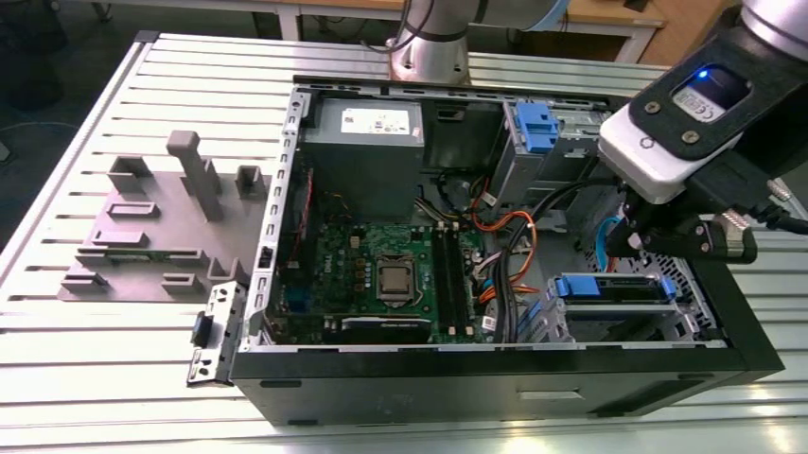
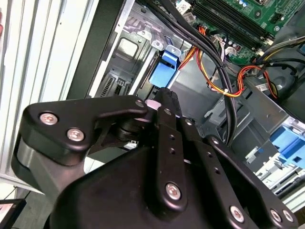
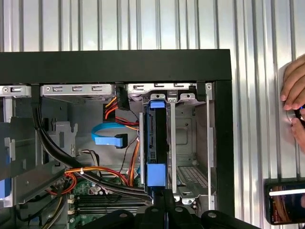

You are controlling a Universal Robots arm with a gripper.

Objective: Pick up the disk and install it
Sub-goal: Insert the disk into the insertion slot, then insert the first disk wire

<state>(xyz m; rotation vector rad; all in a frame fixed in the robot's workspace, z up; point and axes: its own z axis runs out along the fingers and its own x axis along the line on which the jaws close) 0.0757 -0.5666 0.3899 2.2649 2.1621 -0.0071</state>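
Claw (image 3: pixel 164 195) closed, just beside the disk (image 3: pixel 156 138) in its bay.

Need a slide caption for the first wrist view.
Disk seen edge-on in the drive bay, claw close to one end of it.

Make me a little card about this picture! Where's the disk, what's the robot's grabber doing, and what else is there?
place: open computer case lying on a slatted metal table
disk: sits edge-on in the case's metal drive bay, with a blue tab at each end
end effector: shut, holding nothing, right at one blue end of the disk; cannot tell if it touches
inside the case: green motherboard, orange and black cables
beside the case: grey fixture at the exterior view's left
person: a hand over the table
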